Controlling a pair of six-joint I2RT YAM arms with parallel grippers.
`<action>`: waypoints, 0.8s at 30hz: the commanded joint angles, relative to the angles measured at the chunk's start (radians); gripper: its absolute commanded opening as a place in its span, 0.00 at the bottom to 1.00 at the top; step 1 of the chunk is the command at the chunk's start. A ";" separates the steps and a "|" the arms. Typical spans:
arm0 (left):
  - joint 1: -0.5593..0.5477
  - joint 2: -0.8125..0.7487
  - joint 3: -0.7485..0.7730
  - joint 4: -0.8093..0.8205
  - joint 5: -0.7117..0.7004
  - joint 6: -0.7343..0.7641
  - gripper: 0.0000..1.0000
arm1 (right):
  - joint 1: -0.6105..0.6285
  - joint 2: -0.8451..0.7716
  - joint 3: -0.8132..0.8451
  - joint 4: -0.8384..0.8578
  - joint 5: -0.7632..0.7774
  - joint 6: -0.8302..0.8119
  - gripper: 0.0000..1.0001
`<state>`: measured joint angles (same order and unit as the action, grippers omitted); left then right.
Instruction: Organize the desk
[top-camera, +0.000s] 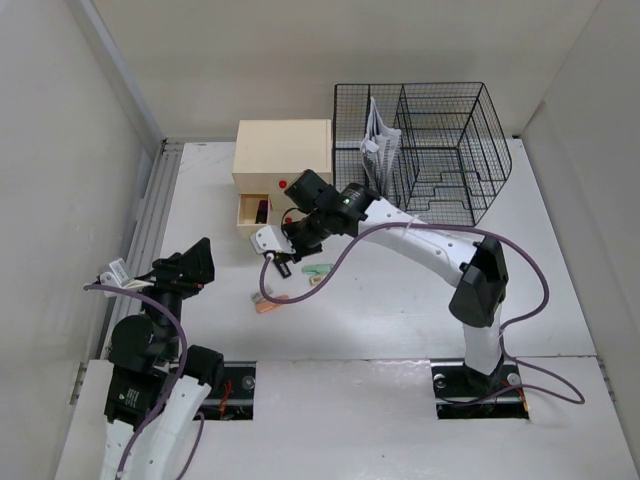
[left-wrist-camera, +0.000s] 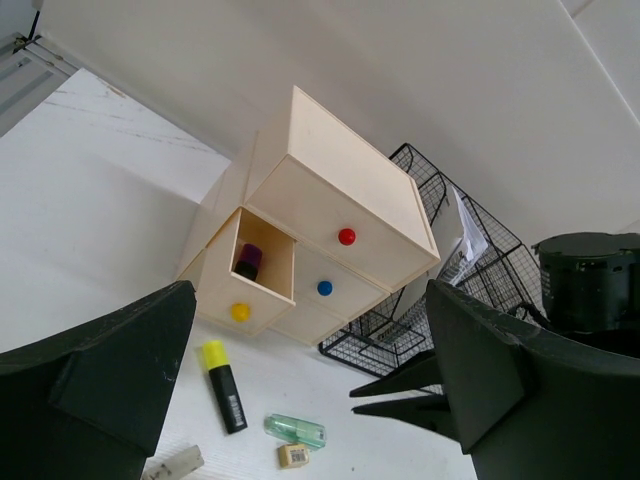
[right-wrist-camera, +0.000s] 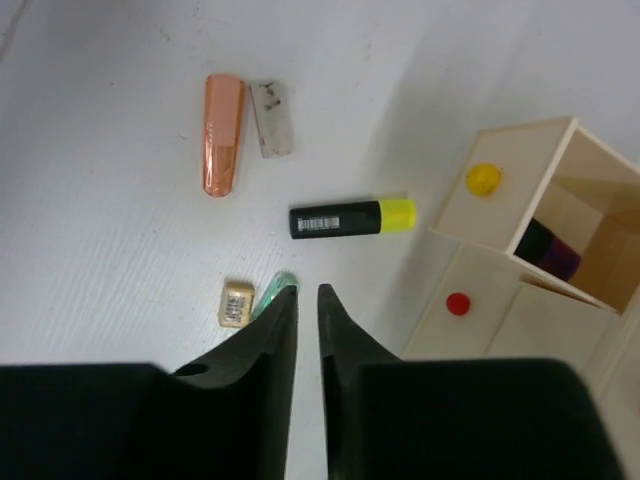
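The desk (top-camera: 400, 320) lay beneath both arms, and sorting appeared barely begun. One purple item (left-wrist-camera: 248, 261) sat in the open drawer (top-camera: 252, 211). A highlighter (right-wrist-camera: 352, 217), orange case (right-wrist-camera: 223, 134), eraser (right-wrist-camera: 271, 118) and small tan block (right-wrist-camera: 237, 303) lay loose before it. The right gripper (right-wrist-camera: 307, 292) hovered above them, jaws nearly pressed together and empty. The left gripper (left-wrist-camera: 310, 300) stood spread wide. The right arm partly hid this litter in the top view; the right wrist view showed it plainly.

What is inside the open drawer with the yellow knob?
A dark purple-and-black object lies in the open drawer. The drawer walls cover its lower part, so I cannot tell what it is or whether anything lies beneath it.
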<state>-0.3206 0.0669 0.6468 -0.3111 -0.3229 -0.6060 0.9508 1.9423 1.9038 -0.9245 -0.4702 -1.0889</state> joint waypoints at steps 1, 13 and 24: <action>-0.005 -0.012 -0.003 0.037 -0.004 0.015 0.99 | 0.017 0.000 -0.046 0.045 0.007 0.012 0.23; -0.005 -0.021 -0.003 0.027 -0.004 0.015 0.99 | 0.026 0.112 -0.216 0.582 0.203 0.619 0.44; -0.005 -0.021 0.007 0.027 -0.013 0.015 0.99 | 0.089 0.121 -0.269 0.791 0.686 1.188 0.51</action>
<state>-0.3206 0.0574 0.6468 -0.3115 -0.3275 -0.6056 1.0317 2.0941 1.6012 -0.2367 0.0341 -0.1326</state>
